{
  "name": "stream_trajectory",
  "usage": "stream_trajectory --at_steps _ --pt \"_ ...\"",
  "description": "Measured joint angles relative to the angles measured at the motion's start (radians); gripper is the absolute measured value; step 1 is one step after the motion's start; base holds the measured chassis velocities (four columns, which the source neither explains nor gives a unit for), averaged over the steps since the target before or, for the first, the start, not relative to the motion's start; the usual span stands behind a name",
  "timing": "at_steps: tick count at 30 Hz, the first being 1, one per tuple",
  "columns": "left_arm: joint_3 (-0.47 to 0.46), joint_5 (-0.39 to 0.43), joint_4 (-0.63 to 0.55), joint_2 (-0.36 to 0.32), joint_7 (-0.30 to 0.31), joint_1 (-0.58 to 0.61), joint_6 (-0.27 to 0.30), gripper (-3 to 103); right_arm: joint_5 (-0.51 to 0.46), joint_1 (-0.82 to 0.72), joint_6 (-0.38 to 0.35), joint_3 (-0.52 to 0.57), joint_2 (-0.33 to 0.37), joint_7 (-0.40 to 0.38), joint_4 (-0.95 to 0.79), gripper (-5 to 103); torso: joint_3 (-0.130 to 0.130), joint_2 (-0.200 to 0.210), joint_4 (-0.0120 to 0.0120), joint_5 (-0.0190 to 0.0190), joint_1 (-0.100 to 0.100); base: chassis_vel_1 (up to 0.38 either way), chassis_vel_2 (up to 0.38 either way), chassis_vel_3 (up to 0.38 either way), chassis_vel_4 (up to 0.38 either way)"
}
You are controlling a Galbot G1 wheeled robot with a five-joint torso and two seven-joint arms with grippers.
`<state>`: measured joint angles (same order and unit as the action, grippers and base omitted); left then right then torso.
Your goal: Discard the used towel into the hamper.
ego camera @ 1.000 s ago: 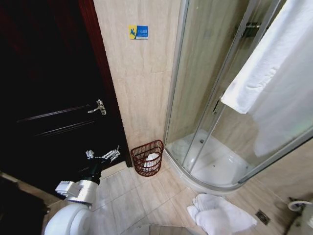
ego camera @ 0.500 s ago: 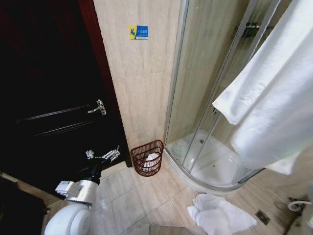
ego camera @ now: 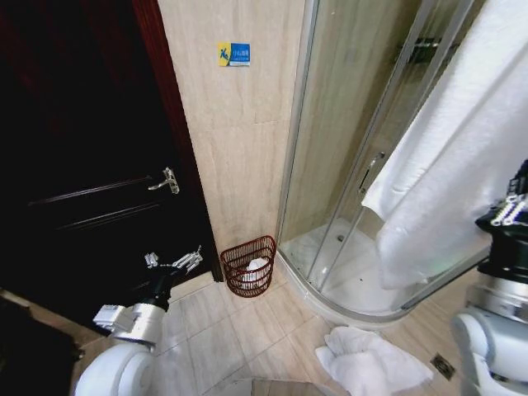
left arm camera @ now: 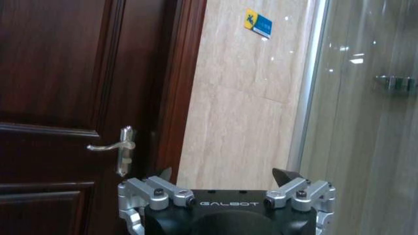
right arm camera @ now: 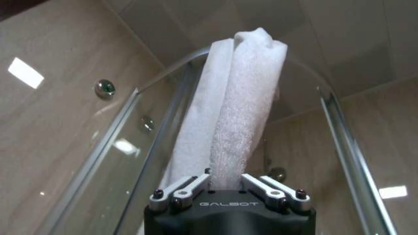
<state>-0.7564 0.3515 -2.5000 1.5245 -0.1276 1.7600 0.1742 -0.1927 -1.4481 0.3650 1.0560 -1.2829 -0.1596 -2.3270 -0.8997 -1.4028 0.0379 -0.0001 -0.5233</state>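
A big white towel (ego camera: pixel 445 173) hangs in front of the shower screen at the upper right. My right gripper (ego camera: pixel 510 211) is at the right edge beside it. In the right wrist view the right gripper (right arm camera: pixel 225 177) is shut on the bunched towel (right arm camera: pixel 238 107), which stretches away toward the screen's top rail. The dark reddish-brown wire hamper (ego camera: pixel 248 266) stands on the floor against the wall between door and shower, with something white inside. My left gripper (ego camera: pixel 173 262) hovers low, left of the hamper, in front of the door. Its jaws stand open and empty in the left wrist view (left arm camera: pixel 224 174).
A dark wooden door (ego camera: pixel 82 165) with a metal handle (ego camera: pixel 167 181) fills the left. The curved glass shower enclosure (ego camera: pixel 346 165) and its white tray (ego camera: pixel 363 280) take up the right. Another white towel (ego camera: pixel 371 361) lies crumpled on the tiled floor in front of the tray.
The right arm has come into view at the right edge. The hanging towel has shifted and now reaches lower across the shower screen. The left arm and the hamper have not moved.
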Motion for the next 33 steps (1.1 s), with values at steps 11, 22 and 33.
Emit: stream_trajectory --at_steps 11,22,33 --pt "0.0 0.0 0.0 0.0 0.0 0.0 0.0 100 0.15 -0.037 0.044 -0.088 -0.173 0.016 0.018 4 0.0 0.0 0.0001 0.0002 0.0 0.0 0.0 0.0 0.0" --pt "0.0 0.0 0.0 0.0 0.0 0.0 0.0 100 0.239 -0.088 0.051 -0.124 -0.232 0.008 0.07 4 0.0 0.0 -0.0002 0.0002 0.0 0.0 0.0 0.0 0.0" --pt "0.0 0.0 0.0 0.0 0.0 0.0 0.0 100 0.255 -0.094 0.012 -0.17 -0.25 0.01 0.029 4 0.0 0.0 0.0001 -0.0004 0.0 0.0 0.0 0.0 0.0"
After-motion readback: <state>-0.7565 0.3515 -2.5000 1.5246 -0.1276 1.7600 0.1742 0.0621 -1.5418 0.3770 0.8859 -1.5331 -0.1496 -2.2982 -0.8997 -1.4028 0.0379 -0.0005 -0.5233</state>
